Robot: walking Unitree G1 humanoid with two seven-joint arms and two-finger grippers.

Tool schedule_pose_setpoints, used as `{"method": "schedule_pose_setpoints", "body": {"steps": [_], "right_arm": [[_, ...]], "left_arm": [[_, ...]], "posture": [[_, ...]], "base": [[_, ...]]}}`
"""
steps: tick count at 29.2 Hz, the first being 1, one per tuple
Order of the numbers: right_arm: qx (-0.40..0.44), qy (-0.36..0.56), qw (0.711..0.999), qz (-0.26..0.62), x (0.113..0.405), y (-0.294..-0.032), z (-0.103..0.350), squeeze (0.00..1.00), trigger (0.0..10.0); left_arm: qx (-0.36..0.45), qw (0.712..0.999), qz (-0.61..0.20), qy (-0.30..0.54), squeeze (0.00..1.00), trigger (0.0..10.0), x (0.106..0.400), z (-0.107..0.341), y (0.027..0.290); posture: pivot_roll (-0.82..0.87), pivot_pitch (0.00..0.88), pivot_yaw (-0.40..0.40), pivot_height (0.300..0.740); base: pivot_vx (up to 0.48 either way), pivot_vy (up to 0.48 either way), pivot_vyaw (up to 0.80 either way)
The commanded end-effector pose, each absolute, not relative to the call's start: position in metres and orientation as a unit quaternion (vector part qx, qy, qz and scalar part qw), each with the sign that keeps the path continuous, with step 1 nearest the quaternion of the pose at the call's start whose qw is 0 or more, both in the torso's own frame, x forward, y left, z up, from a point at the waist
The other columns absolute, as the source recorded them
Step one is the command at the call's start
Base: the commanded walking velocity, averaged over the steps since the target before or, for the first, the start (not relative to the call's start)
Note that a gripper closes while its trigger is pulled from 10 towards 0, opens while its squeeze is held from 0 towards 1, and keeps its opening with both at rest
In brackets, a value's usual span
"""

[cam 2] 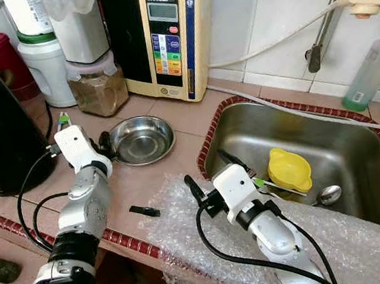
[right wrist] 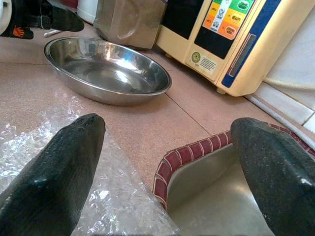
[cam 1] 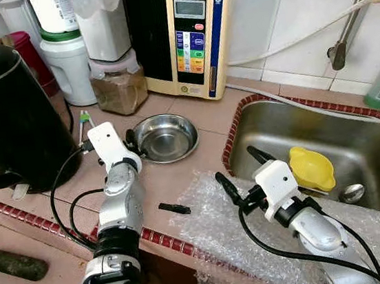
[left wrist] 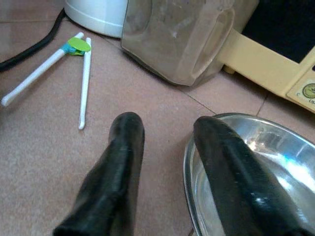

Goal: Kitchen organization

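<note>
Right end effector (cam 1: 237,167) released, fingers spread over bubble wrap (cam 1: 217,225) at the sink (cam 1: 379,153) edge. Left end effector (left wrist: 165,147) released, one finger inside the steel bowl (cam 1: 166,137) rim on the worktop (cam 1: 193,114). Beyond: water ionizer (cam 1: 194,34).
</note>
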State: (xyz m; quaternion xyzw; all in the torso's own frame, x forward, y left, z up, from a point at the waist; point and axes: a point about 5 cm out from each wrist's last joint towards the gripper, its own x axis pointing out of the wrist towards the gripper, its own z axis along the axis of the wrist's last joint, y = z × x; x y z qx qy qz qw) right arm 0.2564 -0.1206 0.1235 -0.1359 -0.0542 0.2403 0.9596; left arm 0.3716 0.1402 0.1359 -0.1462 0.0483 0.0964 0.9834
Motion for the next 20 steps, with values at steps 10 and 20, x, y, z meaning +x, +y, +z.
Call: {"method": "schedule_pose_setpoints", "body": {"steps": [10, 20], "right_arm": [[-0.139, -0.06, 0.959, 0.241, 0.258, -0.12, 0.125, 0.76, 10.0], [-0.139, -0.061, 0.957, 0.248, 0.259, -0.118, 0.124, 0.76, 10.0]], "left_arm": [[-0.163, 0.979, 0.087, 0.087, 1.0, 10.0, 0.373, 0.131, 0.131], [-0.156, 0.976, 0.032, 0.15, 1.0, 10.0, 0.37, 0.116, 0.111]], "posture": [[0.09, 0.0, -0.022, 0.74], [0.09, 0.0, -0.023, 0.74]], "base": [[0.0, 0.0, 0.0], [0.0, 0.0, 0.0]]}}
